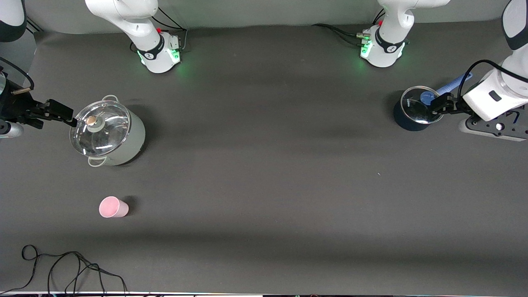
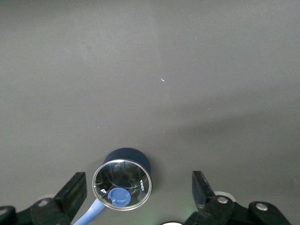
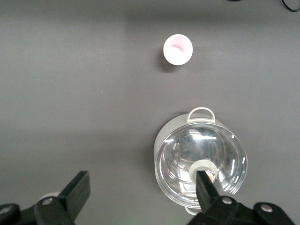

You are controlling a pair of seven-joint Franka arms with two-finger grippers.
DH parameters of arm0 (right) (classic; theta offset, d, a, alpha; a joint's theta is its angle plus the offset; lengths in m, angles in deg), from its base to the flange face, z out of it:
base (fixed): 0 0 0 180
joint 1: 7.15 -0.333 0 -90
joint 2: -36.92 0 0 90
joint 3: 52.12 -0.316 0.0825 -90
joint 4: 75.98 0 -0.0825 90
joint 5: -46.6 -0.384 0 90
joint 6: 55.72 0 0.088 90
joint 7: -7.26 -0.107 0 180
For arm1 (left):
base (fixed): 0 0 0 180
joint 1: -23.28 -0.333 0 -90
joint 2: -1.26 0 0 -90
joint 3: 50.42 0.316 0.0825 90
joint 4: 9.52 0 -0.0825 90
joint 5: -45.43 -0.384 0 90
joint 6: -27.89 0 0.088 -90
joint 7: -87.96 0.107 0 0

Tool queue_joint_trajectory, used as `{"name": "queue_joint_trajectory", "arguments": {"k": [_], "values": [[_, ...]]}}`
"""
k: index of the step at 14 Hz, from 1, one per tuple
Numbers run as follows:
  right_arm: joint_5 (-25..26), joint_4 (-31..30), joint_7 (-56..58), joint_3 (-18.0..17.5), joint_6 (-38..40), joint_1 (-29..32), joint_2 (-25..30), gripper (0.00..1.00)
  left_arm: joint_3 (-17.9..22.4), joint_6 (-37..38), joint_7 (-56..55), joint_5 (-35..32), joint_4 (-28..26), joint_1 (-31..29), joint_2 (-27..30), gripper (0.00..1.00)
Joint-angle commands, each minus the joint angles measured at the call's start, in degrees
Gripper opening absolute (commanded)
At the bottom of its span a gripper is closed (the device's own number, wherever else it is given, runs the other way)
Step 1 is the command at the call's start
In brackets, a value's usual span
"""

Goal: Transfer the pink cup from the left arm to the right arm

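The pink cup (image 1: 113, 207) stands alone on the dark table toward the right arm's end, nearer to the front camera than the big pot. It also shows in the right wrist view (image 3: 178, 49), apart from any gripper. My right gripper (image 1: 66, 114) (image 3: 142, 182) is open and empty, up beside the big pot's glass lid, with one fingertip (image 3: 204, 183) over the lid's knob. My left gripper (image 1: 439, 104) (image 2: 138, 182) is open and empty over the small dark-blue pot at the left arm's end.
A pale-green pot (image 1: 134, 144) (image 3: 161, 140) with a glass lid stands farther from the front camera than the cup. A small dark-blue pot (image 1: 408, 121) (image 2: 136, 154) has a glass lid and a blue handle (image 1: 451, 86). A black cable (image 1: 70, 268) lies along the table's front edge.
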Motion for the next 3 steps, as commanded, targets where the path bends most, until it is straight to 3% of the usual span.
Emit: {"name": "queue_joint_trajectory", "arguments": {"k": [1, 3], "values": [[1.1, 0.2, 1.3, 0.4, 0.5, -0.3, 0.7, 1.00, 0.4, 0.8, 0.7, 0.4, 0.1, 0.1, 0.3, 1.00], [1.0, 0.1, 1.2, 0.4, 0.5, -0.3, 0.6, 1.00, 0.5, 1.3, 0.7, 0.4, 0.1, -0.3, 0.3, 1.00]]}}
